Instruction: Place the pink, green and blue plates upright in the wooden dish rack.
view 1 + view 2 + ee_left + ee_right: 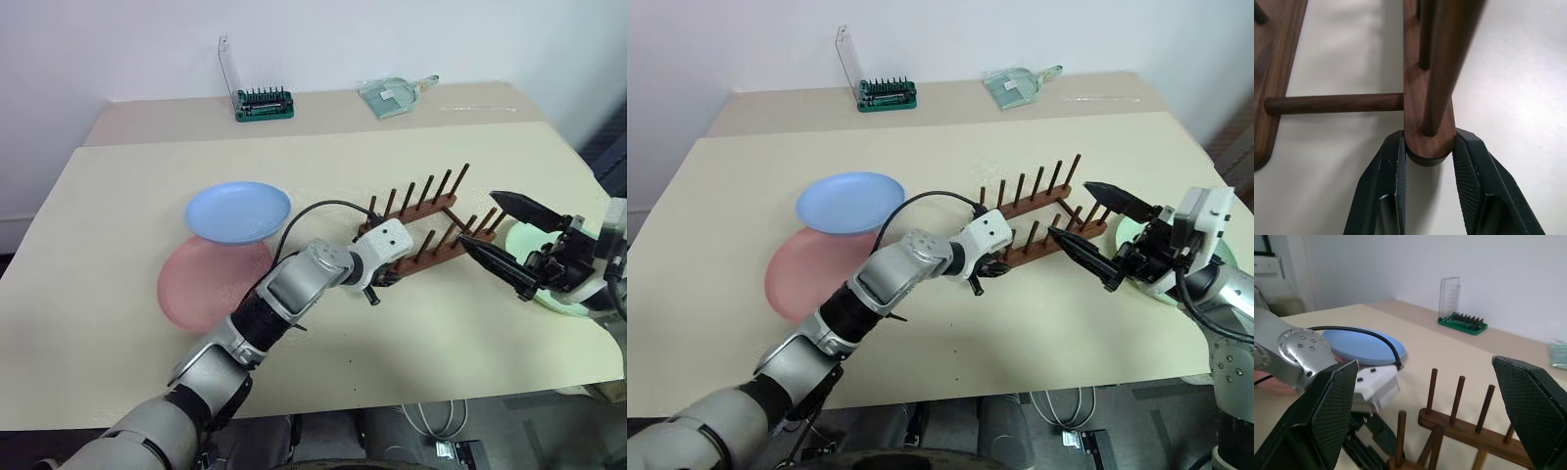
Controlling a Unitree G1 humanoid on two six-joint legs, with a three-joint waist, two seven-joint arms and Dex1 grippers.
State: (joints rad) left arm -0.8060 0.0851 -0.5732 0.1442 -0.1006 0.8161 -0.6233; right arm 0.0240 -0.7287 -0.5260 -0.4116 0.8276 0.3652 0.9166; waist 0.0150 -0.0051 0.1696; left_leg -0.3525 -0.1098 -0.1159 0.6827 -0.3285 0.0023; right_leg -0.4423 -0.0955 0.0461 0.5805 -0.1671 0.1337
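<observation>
The wooden dish rack (421,220) stands empty near the middle of the table. My left gripper (1428,136) is shut on the rounded near end of one base rail (1427,147), a finger pressed against each side. The blue plate (238,210) lies flat to the left, overlapping the pink plate (211,284) beneath it. The green plate (534,240) lies flat at the right, mostly hidden under my right gripper (477,216), which hovers open and empty just right of the rack.
At the back, a second table surface holds a green tool-bit holder (263,103) with a raised clear lid and a clear plastic item (392,95). The table's near edge (411,397) runs close below my arms.
</observation>
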